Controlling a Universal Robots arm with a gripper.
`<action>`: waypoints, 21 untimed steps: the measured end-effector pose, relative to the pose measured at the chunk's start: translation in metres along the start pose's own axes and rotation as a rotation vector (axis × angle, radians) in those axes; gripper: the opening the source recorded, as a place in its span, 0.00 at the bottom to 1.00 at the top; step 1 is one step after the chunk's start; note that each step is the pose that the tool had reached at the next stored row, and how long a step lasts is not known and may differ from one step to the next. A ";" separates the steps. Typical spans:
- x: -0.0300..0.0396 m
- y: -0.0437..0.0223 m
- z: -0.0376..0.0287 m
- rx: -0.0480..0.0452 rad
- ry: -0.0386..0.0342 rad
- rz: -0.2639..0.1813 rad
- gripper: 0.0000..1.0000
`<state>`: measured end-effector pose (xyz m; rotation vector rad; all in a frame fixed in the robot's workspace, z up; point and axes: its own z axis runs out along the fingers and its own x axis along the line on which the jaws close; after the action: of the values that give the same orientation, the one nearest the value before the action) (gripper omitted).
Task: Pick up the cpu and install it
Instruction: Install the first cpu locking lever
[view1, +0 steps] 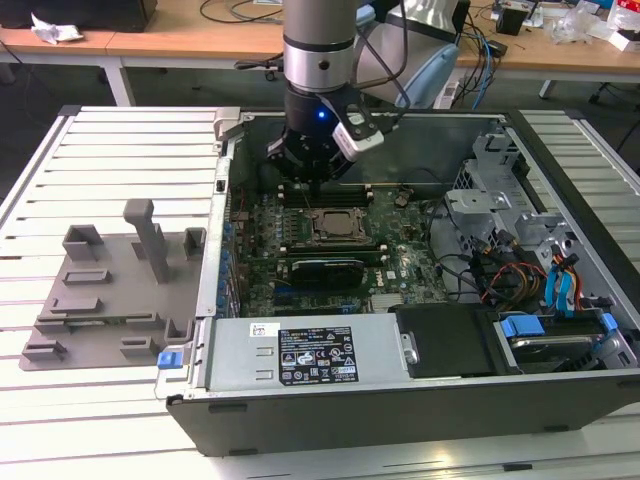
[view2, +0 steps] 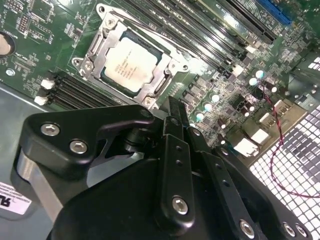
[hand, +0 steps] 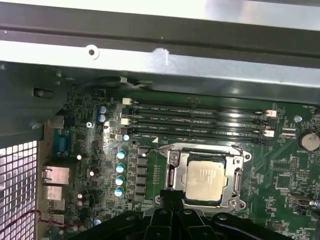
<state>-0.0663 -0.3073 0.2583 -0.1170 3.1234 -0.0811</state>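
The cpu (view2: 131, 64) is a flat square chip with a silvery top. It lies flat inside the metal-framed socket (view2: 161, 86) on the green motherboard, and nothing is touching it. In the first wrist view the cpu (hand: 207, 179) sits just beyond my fingertips. My gripper (view2: 171, 107) hangs a little above the board beside the socket, its black fingers drawn together to one narrow tip and holding nothing. In the exterior view the gripper (view1: 312, 190) is low inside the open computer case, just behind the cpu (view1: 336, 227).
Memory slots (hand: 195, 120) run alongside the socket. The case walls (view1: 215, 250) enclose the board. A drive cage and cables (view1: 520, 260) fill the exterior view's right. A grey plastic fixture tray (view1: 100, 300) lies on the slatted table at the exterior view's left.
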 end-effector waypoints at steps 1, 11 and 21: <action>0.0032 0.0011 0.0003 0.0000 0.0000 0.000 0.11; 0.0304 0.0238 0.0010 -0.0001 0.0000 0.000 0.11; 0.0314 0.0338 -0.0031 -0.0116 -0.0009 0.000 0.11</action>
<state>-0.1001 -0.2758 0.2592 -0.1168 3.1234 -0.0629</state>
